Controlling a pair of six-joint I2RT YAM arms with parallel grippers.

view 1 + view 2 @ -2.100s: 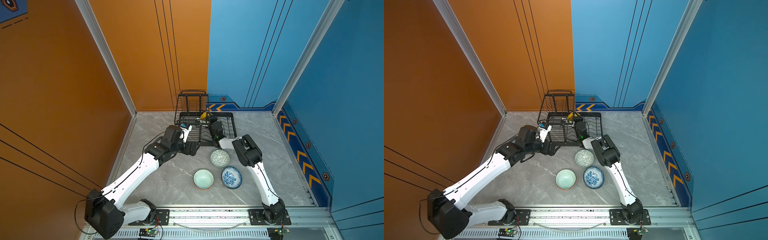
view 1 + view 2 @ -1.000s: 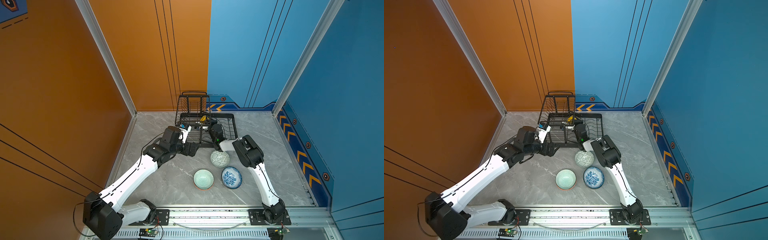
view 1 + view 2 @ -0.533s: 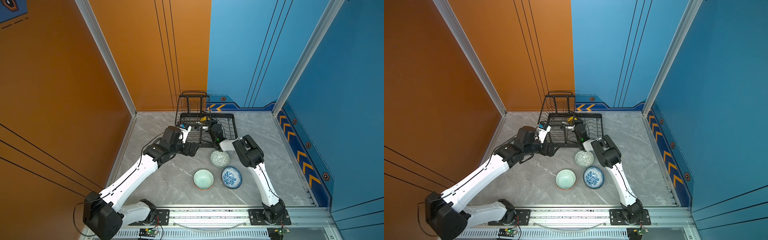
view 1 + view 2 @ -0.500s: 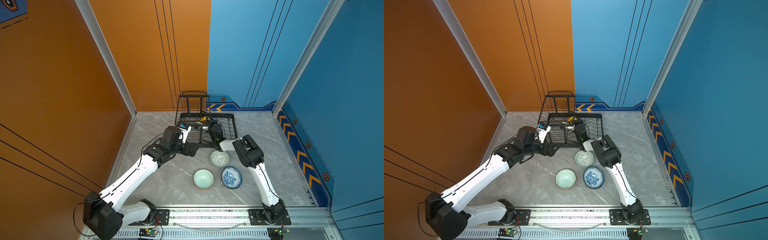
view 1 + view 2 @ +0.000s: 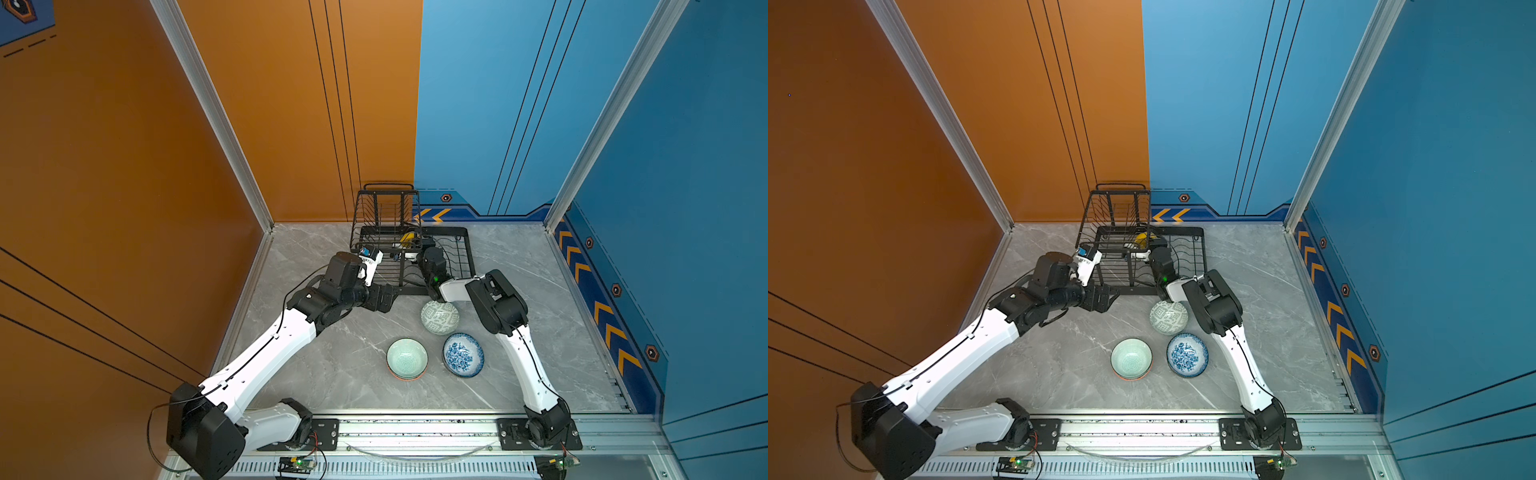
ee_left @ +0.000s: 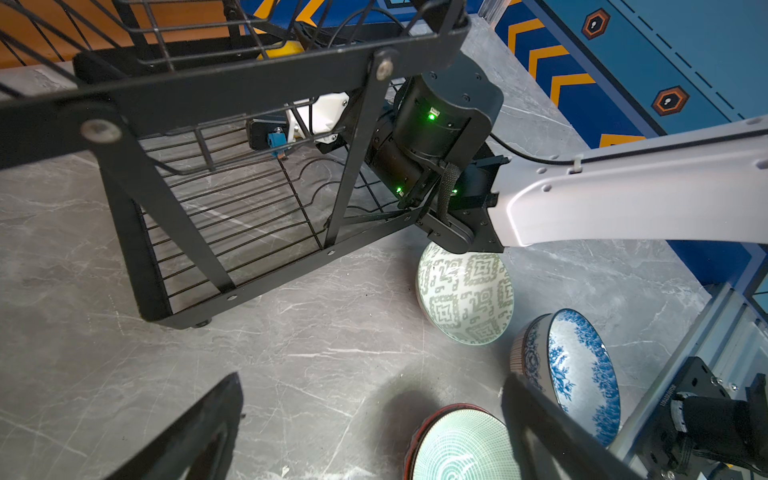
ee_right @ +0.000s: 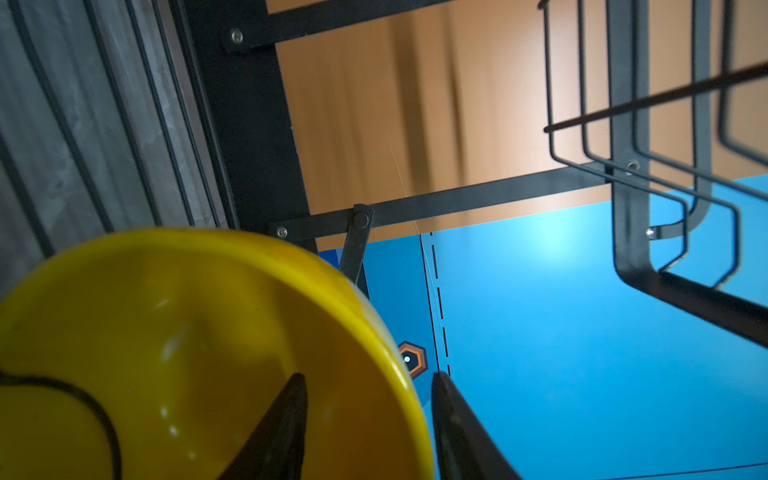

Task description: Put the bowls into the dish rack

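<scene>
Change: since two seconds back the right wrist has eased nearer across the rack, and I see its jaws have parted; the table bowls lie where they were.
Right side: my right gripper (image 7: 369,376) has its fingers apart, one inside and one outside the rim of the plain yellow round bowl (image 7: 187,353), not clamped on it.
Yellow bowl: it sits in the lower tray of the black wire dish rack (image 5: 446,228), beside the raised basket tier.
Left side: my left gripper (image 6: 372,378) is spread wide and empty, high over the grey marble tabletop (image 5: 332,374) just off the rack's near corner.
Table bowls: grey-green geometric-patterned bowl (image 5: 439,318) just in front of the rack; pale mint ringed bowl (image 5: 407,358) and blue-and-white floral bowl (image 5: 463,354) side by side, farther out.
Under the mint bowl: an orange rim (image 5: 409,377) shows.
</scene>
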